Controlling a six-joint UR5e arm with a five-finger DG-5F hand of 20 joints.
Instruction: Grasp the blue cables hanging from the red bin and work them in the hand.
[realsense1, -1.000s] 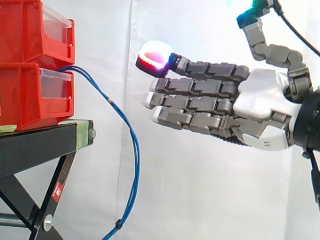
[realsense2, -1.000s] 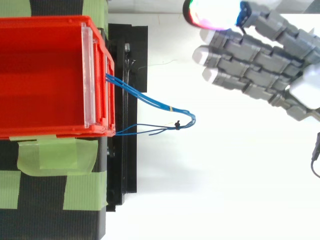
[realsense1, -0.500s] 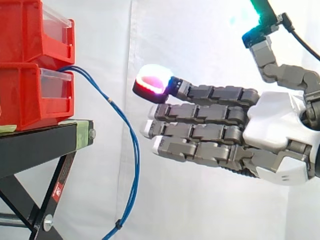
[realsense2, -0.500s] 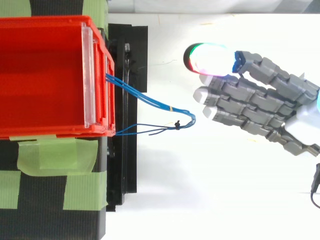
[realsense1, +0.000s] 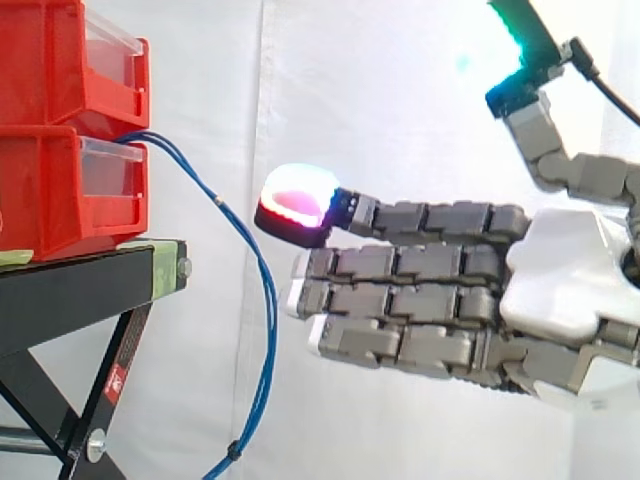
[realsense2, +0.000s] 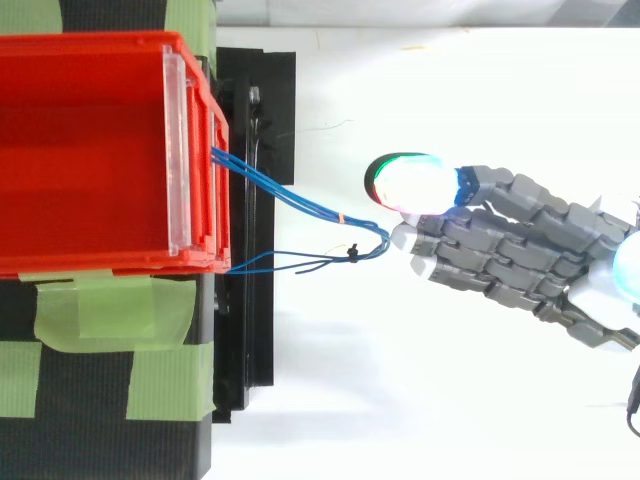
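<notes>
The blue cables leave the front of the lower red bin and hang in a loose loop past the black stand. They are free in the air, which is probably why you approach them level. Your hand holds nothing: fingers straight and pressed together, thumb lifted well clear, tips just beside the loop. Whether they touch it cannot be told. The side view gives the loop's drop and the raised thumb. The top view separates the strands and shows the fingers aimed at the loop's outer bend.

A white curtain hangs behind a black stand patched with green tape.
</notes>
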